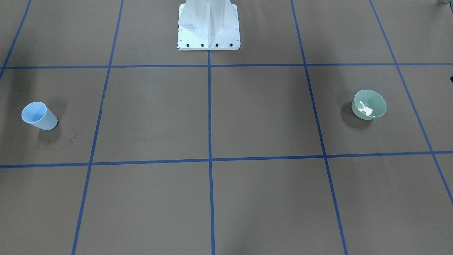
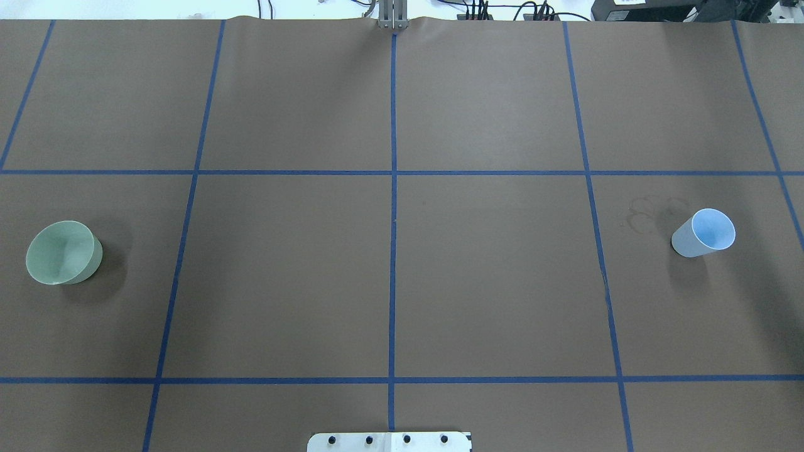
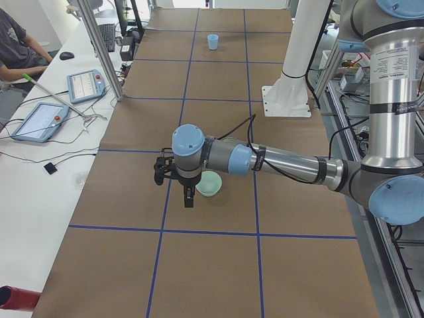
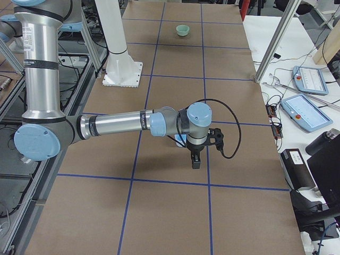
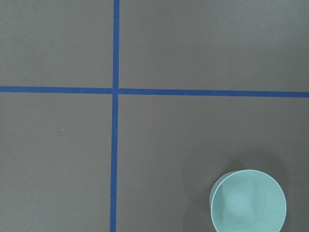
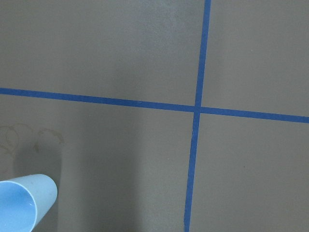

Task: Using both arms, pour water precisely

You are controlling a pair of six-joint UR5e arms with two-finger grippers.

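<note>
A pale green bowl stands on the table on my left side, also in the overhead view and the left wrist view. White glints of water show inside it. A light blue cup stands on my right side, also in the overhead view and the right wrist view. My left gripper hangs over the table beside the bowl. My right gripper hangs beside the cup, which the arm partly hides. I cannot tell whether either gripper is open or shut.
The white bolted pedestal stands at the robot's edge of the table. Dried ring stains lie beside the cup. Blue tape lines grid the brown table. Tablets and a seated operator are beside the table.
</note>
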